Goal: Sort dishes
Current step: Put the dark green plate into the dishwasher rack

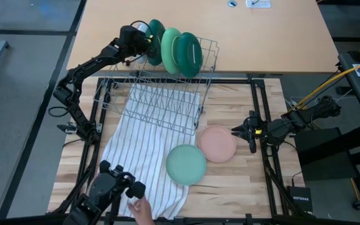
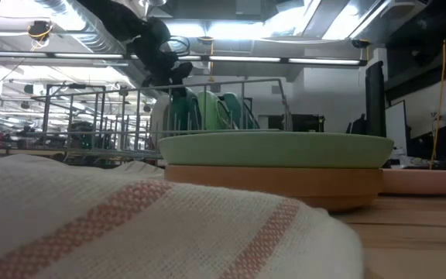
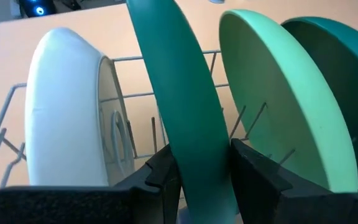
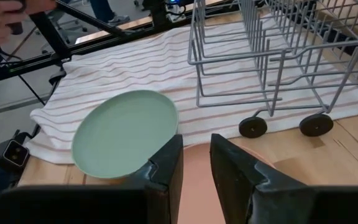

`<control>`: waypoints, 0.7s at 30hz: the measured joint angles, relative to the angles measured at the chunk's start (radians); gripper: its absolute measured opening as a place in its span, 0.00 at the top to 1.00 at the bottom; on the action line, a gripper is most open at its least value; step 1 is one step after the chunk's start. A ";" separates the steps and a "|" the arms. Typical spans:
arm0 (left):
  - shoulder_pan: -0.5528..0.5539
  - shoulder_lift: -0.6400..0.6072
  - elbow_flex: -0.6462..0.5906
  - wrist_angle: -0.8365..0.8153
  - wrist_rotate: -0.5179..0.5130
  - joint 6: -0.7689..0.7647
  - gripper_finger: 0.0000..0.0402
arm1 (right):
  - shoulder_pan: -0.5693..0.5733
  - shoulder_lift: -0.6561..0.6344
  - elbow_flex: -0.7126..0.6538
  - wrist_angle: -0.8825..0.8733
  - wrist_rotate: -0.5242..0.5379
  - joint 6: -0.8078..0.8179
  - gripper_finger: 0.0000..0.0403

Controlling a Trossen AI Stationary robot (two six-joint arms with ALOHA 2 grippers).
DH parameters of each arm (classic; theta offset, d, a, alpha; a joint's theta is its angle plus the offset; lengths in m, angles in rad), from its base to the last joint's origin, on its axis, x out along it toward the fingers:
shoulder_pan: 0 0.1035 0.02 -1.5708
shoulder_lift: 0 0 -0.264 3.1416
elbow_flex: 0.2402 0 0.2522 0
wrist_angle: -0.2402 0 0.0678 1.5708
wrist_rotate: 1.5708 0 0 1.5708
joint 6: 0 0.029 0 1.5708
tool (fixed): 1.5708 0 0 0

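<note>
Several plates stand on edge at the far end of the grey wire rack (image 1: 167, 94): a white one (image 3: 67, 106), a dark green one (image 3: 179, 93), a light green one (image 3: 278, 93) and another dark green one (image 1: 190, 55). My left gripper (image 3: 204, 177) is shut on the first dark green plate (image 1: 155, 40). A pale mint plate (image 1: 186, 164) lies on a brown plate (image 2: 273, 184) on the table, beside a pink plate (image 1: 217, 144). My right gripper (image 4: 194, 168) hovers over the pink plate's right part (image 4: 194, 186), its fingers a narrow gap apart and empty. My left gripper pinches the dark green plate's rim (image 3: 201, 155) between its two fingers, one on each face. The fingers come slanting down from the table's left. The plate stands upright between the white plate and the light green plate; its lower edge is hidden behind the fingers.
The white striped cloth (image 1: 142, 156) lies under the rack and reaches the near edge. A person's hand (image 1: 141, 209) is at the near edge by a black device (image 1: 114, 181). Black frame bars (image 1: 261, 125) run along the table's sides. Bare wood lies right of the plates.
</note>
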 joint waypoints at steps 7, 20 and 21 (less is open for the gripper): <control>0.000 0.000 0.000 0.000 0.000 -0.018 0.72 | 0.000 0.000 0.000 0.000 0.000 0.000 0.79; 0.002 0.000 0.000 0.007 -0.003 0.078 0.39 | 0.000 0.000 0.000 0.000 0.000 0.000 0.79; 0.002 0.000 0.000 0.008 -0.014 0.075 0.34 | 0.000 0.000 0.000 0.000 0.000 0.000 0.79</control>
